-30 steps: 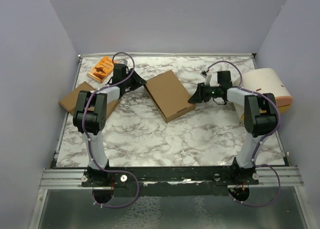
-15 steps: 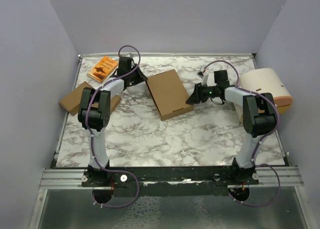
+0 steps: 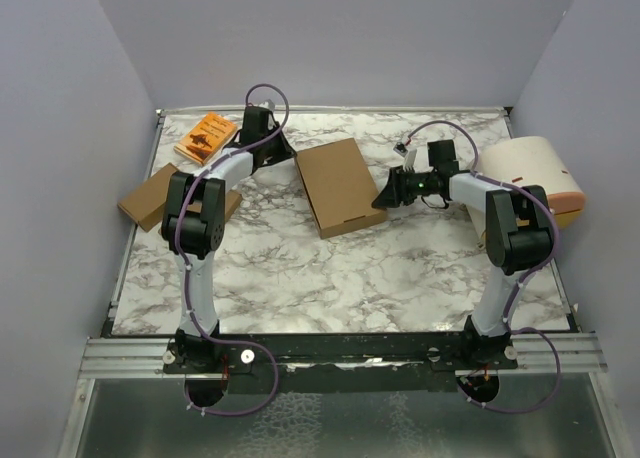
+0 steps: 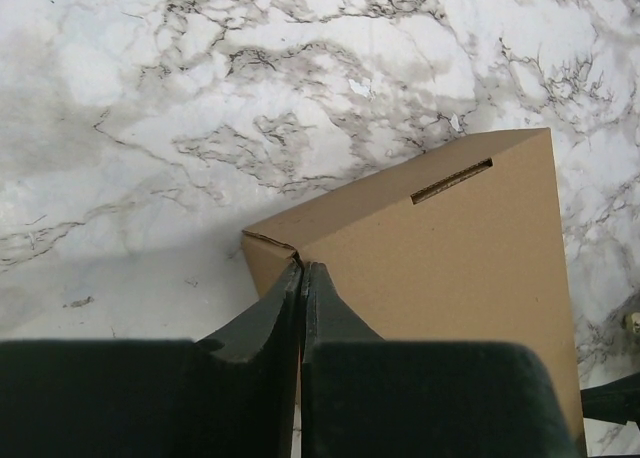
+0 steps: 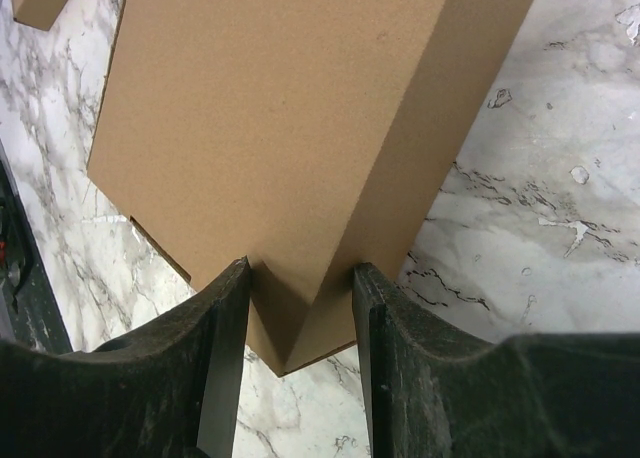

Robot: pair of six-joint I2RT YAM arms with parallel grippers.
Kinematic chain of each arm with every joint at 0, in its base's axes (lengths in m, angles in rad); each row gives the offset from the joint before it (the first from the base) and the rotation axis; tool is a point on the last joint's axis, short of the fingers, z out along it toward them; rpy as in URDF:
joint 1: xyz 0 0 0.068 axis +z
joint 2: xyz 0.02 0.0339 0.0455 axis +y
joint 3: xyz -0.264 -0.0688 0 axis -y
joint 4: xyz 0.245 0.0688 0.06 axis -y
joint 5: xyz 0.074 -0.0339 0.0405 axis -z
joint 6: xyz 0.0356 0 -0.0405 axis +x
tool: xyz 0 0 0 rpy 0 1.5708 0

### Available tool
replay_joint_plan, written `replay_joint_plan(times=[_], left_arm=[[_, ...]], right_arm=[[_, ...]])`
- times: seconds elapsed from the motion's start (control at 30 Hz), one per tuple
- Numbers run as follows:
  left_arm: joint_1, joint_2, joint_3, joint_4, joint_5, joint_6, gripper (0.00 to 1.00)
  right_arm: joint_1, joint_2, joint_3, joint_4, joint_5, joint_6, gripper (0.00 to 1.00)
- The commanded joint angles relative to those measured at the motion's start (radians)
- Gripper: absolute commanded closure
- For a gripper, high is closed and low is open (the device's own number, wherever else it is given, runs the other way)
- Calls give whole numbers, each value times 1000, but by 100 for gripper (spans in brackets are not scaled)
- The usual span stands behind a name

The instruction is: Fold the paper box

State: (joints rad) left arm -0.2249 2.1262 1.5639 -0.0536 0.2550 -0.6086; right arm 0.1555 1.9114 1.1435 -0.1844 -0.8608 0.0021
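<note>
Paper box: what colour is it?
Plain brown cardboard; the paper box shows best in the right wrist view.

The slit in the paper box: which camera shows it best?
The left wrist view: the slit sits clear on the paper box, on the side panel facing that camera. The top external view shows the whole box but the slit only as a small line. The right wrist view shows the slit only at the box's lower left edge.

from above, the left arm (image 3: 205, 213) covers part of a second cardboard piece (image 3: 145, 196); the orange book's (image 3: 206, 137) cover print is too small for us to read. in the left wrist view the paper box (image 4: 440, 268) is cut off at the lower right edge. in the right wrist view, the right end effector (image 5: 300, 288) straddles its corner; we cannot tell whether the fingers (image 5: 225, 348) touch it.
</note>
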Motion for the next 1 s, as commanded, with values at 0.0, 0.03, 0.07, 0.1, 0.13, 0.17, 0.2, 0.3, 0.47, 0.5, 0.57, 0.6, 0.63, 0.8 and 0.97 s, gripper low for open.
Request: replay_joint_plan(times=[0.0, 0.03, 0.07, 0.1, 0.13, 0.17, 0.2, 0.3, 0.47, 0.5, 0.57, 0.6, 0.63, 0.8, 0.97], left_arm=[[-31, 58, 3, -81, 36, 20, 98], [-31, 55, 2, -71, 42, 18, 98], [-31, 48, 2, -62, 49, 12, 97], [-31, 41, 2, -49, 49, 8, 95], [-30, 28, -1, -34, 51, 5, 91], [-26, 13, -7, -14, 54, 1, 87], [-23, -8, -17, 14, 60, -2, 80], [-11, -89, -59, 92, 66, -10, 63], [10, -250, -173, 188, 75, 22, 57], [14, -287, -218, 218, 77, 30, 57], [22, -367, -332, 289, 69, 34, 57], [23, -411, -399, 338, 65, 32, 56], [25, -466, -469, 387, 57, 29, 56], [25, -695, -809, 660, 23, 15, 51], [30, -837, -1034, 870, 22, 19, 8]], right_arm=[[35, 70, -24, -73, 93, -76, 58], [35, 70, -24, -73, 91, -76, 58], [35, 71, -24, -75, 91, -76, 57], [35, 71, -23, -75, 91, -76, 57], [35, 71, -21, -76, 89, -77, 57], [35, 69, -19, -79, 88, -79, 56], [35, 69, -16, -85, 84, -81, 56], [34, 58, -8, -91, 75, -83, 53], [33, 24, -2, -85, 53, -93, 45], [33, 15, 3, -90, 52, -102, 44], [33, -7, 21, -104, 59, -127, 40], [33, -19, 33, -115, 65, -143, 38], [33, -35, 48, -129, 72, -170, 36], [33, -127, 91, -60, 139, -271, 23], [27, -76, 172, 59, 39, -208, 0]])
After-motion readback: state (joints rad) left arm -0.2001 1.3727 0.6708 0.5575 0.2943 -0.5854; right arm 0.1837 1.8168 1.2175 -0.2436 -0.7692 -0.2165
